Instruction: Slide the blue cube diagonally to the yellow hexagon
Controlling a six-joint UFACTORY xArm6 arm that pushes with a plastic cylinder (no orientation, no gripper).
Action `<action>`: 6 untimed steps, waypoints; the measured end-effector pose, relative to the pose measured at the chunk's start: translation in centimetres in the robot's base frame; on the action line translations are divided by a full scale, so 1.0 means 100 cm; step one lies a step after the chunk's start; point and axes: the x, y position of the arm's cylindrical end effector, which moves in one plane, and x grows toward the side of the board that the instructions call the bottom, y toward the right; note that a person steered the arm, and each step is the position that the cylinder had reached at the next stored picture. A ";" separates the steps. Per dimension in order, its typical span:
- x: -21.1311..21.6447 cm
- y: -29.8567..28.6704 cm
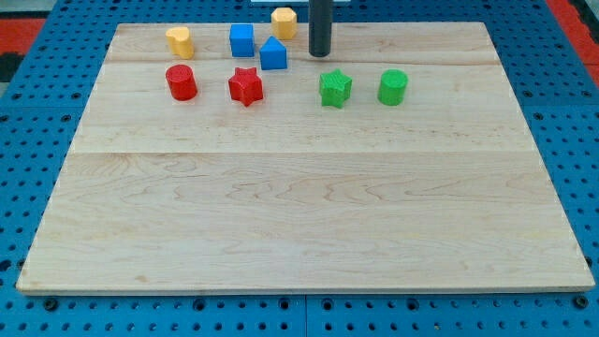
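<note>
The blue cube (241,40) sits near the view's top, left of centre. The yellow hexagon (284,21) lies up and to its right, close to the board's top edge, a short gap apart. My tip (320,53) stands just right of the yellow hexagon and of a second blue block with a peaked top (273,54), touching neither. The tip is well right of the blue cube.
A yellow block (180,41) lies left of the blue cube. A red cylinder (182,82) and a red star (245,86) sit below them. A green star (335,89) and a green cylinder (393,87) lie below and right of the tip. The wooden board (299,215) rests on blue pegboard.
</note>
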 end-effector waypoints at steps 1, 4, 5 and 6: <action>0.032 -0.065; -0.004 -0.089; -0.014 -0.114; -0.001 -0.160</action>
